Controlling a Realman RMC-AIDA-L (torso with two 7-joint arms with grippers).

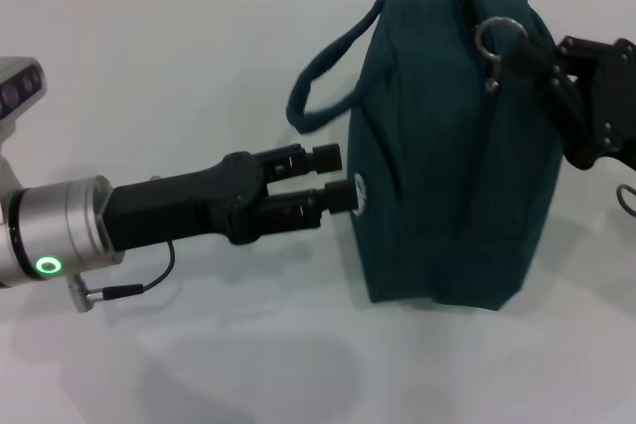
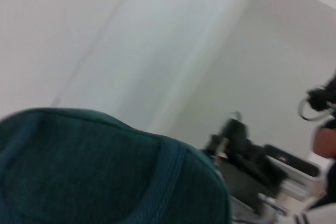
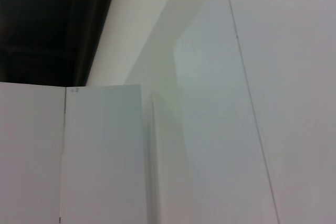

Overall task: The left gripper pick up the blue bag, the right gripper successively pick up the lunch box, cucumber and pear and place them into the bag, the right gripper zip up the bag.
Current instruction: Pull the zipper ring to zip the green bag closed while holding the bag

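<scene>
A plain indoor robot test room, like a lab. A bare white desk (image 1: 199, 67) meets pale panelled walls (image 3: 236, 129), and silver equipment (image 2: 294, 169) stands in the background of the left wrist view.

Bright, even light from overhead washes my white table (image 1: 199, 67). A soft shadow lies under my left gripper (image 1: 338, 178). Around the blue bag (image 1: 447, 146) the left wrist view is blurred and unfocused.

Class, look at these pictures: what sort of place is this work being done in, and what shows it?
Probably a robot lab or test room: a bare white table, plain white wall panels, and two robot arms, the left gripper and right gripper, at a blue bag.
</scene>
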